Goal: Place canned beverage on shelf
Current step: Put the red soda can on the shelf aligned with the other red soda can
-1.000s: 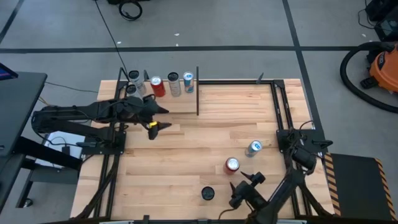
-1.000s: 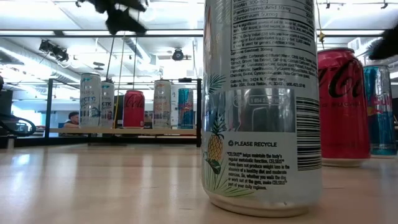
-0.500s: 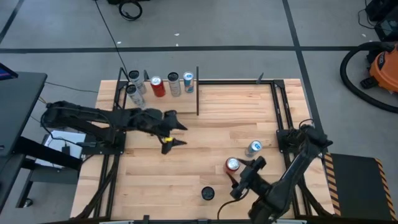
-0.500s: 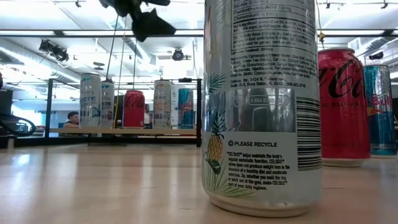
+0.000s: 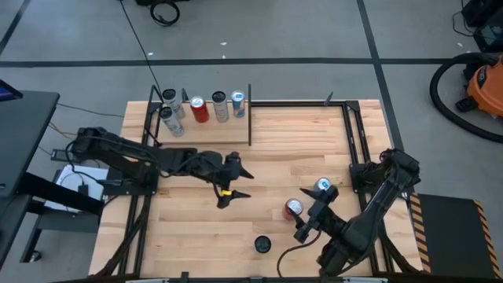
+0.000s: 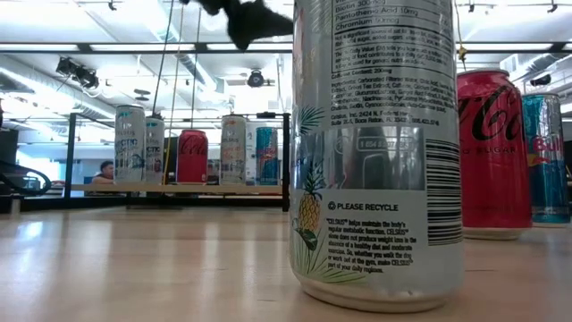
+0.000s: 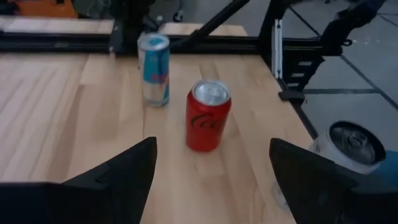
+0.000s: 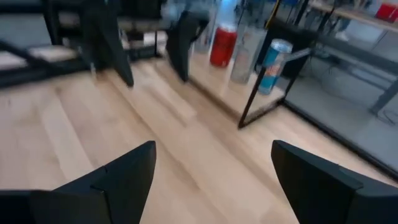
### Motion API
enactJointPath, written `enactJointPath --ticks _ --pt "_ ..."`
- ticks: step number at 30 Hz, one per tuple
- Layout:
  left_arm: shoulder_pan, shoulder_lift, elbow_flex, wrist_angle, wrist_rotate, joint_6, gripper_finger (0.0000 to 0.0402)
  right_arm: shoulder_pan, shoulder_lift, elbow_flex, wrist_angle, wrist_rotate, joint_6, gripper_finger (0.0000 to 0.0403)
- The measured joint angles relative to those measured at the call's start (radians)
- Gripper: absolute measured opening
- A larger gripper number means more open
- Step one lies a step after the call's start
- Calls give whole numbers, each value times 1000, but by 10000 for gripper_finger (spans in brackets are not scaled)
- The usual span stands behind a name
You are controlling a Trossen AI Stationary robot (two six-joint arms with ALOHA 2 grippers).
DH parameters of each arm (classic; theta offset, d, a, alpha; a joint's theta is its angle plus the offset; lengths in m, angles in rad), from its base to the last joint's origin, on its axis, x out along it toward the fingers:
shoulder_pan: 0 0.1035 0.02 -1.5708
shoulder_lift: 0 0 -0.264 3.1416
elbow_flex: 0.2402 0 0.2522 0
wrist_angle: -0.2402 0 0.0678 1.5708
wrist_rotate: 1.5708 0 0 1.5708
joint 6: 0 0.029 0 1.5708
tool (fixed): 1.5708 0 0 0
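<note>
Three cans stand upright on the tabletop at the near right: a red can [image 5: 293, 207] [image 7: 208, 115], a blue can [image 5: 322, 186] [image 7: 153, 68] and a white can [image 5: 262, 244] [image 6: 375, 152]. The shelf [image 5: 211, 132] [image 6: 179, 189] at the far left carries several more cans. My left gripper [image 5: 237, 189] hangs open over the table's middle, pointing toward the red can, its fingers [image 7: 118, 180] well short of it. My right gripper [image 5: 309, 214] hovers open just right of the red can, facing the shelf [image 8: 261, 102].
Black frame rails [image 5: 355, 134] run along the table's right and far edges. Bare wood [image 5: 299, 141] lies between the shelf and the three loose cans. An upright post [image 5: 250, 114] stands at the shelf's right end.
My left gripper has swung away from the shelf toward the table's right and near edges, sinking a little, and now faces the red can. My right gripper has risen from the near edge and drawn up beside the red can. No can has moved.
</note>
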Motion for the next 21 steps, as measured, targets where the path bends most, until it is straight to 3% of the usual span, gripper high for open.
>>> enactJointPath --ticks 3,21 --pt "-7 46 61 -16 0 29 314 -3 -3 1 2 -34 -19 327" --pt "0 387 341 -54 0 118 314 -8 -8 6 0 106 -31 327"
